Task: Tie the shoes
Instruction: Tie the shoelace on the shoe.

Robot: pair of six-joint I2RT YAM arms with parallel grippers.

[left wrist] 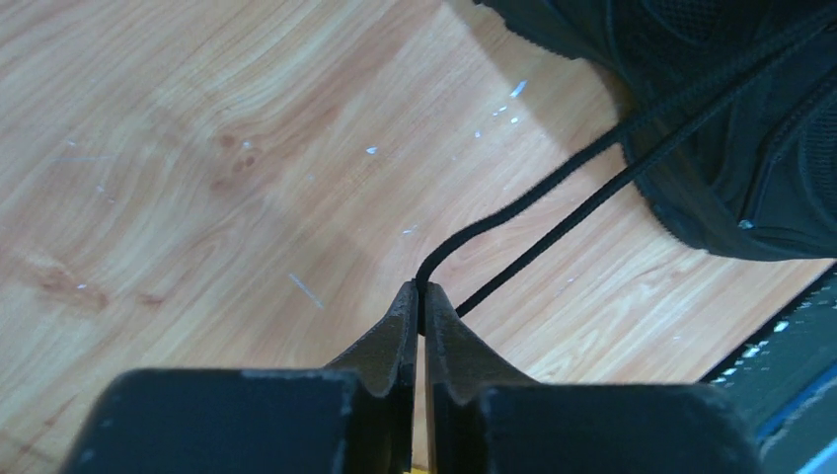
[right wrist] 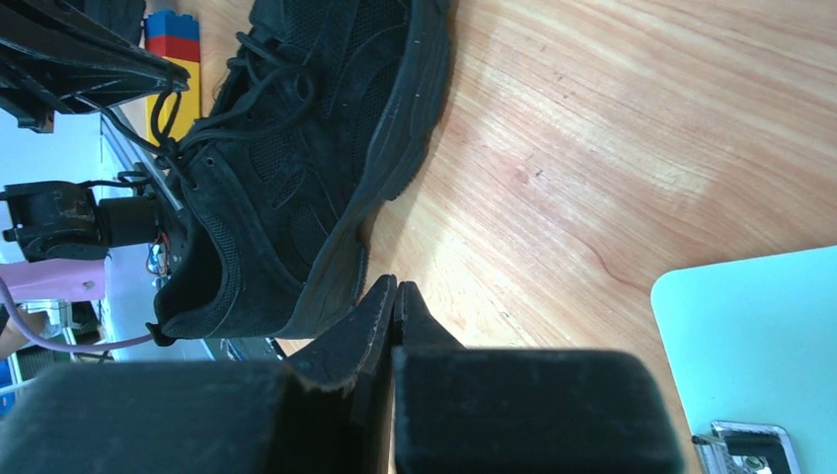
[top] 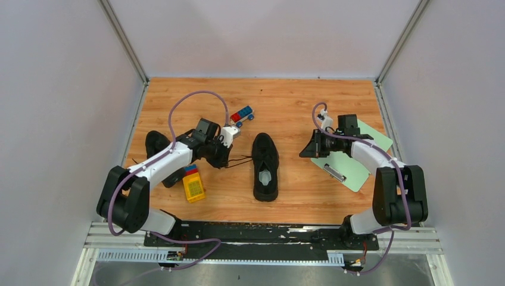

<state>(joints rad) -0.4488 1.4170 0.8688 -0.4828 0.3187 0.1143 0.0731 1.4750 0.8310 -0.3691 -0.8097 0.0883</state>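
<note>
Reaches in from the lower left of the top view with the left arm (top: 161, 162), elbow folded and wrist angled toward centre. Grips a thin black lace (left wrist: 533, 202) at its bend in the left jaws, pressed fully together, both strands stretching up-right to the centre shoe (top: 265, 167). Folds the right arm (top: 381, 158) in from the lower right, right jaws closed on nothing, tips aimed left at that shoe's sole edge yet apart from it.

Leaves open wood between shoe and right jaws on the grained, lightly scuffed surface (top: 298, 98), boxed by grey walls.

Shows matte black mesh and suede uppers. Tucks the second shoe (top: 156, 143) at left, partly under the left arm. Sets a flat pale-green clipboard (top: 363, 165) beneath the right wrist, and a yellow block (top: 193, 187) and a brick car (top: 242, 114) near the left arm.
</note>
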